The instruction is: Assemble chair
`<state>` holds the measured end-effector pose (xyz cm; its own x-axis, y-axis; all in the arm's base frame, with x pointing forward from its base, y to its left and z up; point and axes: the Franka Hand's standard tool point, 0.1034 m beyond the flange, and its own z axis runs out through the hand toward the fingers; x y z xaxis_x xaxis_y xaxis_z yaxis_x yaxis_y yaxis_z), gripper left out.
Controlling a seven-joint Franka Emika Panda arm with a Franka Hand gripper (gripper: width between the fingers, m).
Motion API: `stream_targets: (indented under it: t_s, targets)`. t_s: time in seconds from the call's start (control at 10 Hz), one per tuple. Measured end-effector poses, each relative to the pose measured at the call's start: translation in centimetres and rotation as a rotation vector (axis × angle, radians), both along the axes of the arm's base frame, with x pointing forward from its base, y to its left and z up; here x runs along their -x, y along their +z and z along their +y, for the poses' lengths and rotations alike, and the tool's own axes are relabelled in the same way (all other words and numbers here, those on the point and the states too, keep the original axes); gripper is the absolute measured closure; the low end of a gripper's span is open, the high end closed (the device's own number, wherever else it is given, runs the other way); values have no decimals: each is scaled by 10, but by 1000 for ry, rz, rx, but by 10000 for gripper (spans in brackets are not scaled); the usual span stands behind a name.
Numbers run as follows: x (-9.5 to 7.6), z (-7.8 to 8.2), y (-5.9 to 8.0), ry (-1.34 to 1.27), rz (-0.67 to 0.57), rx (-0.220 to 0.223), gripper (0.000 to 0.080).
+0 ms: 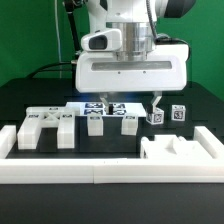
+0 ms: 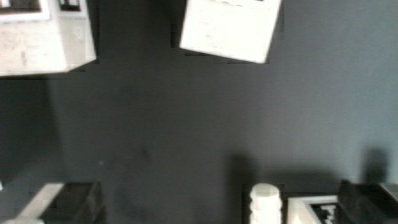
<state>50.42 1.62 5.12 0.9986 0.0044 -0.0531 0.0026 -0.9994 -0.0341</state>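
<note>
The chair parts lie spread on the black table. A slotted white panel (image 1: 45, 125) lies at the exterior view's left. Two small blocks (image 1: 95, 122) (image 1: 130, 122) stand in the middle. Two tagged cubes (image 1: 178, 113) stand at the right. A large blocky part (image 1: 180, 150) sits at the front right. My gripper (image 1: 112, 105) hangs low behind the two blocks, open and empty. In the wrist view my gripper (image 2: 222, 205) has its fingers wide apart, and a rounded white peg (image 2: 263, 198) shows between them. Two white parts (image 2: 45, 45) (image 2: 231, 28) lie farther off.
A long white border rail (image 1: 90, 172) runs along the table's front, with a raised end (image 1: 10, 140) at the exterior view's left. The marker board (image 1: 92, 106) lies under the gripper. A green wall stands behind.
</note>
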Motion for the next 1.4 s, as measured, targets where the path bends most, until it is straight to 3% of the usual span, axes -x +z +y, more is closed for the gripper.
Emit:
stream_targets:
  t_s: [0.7, 1.1, 1.4]
  targets:
    - [13, 8, -5, 16, 457, -39, 151]
    - [29, 6, -10, -23, 757, 2, 151]
    - [25, 7, -14, -20, 764, 2, 151]
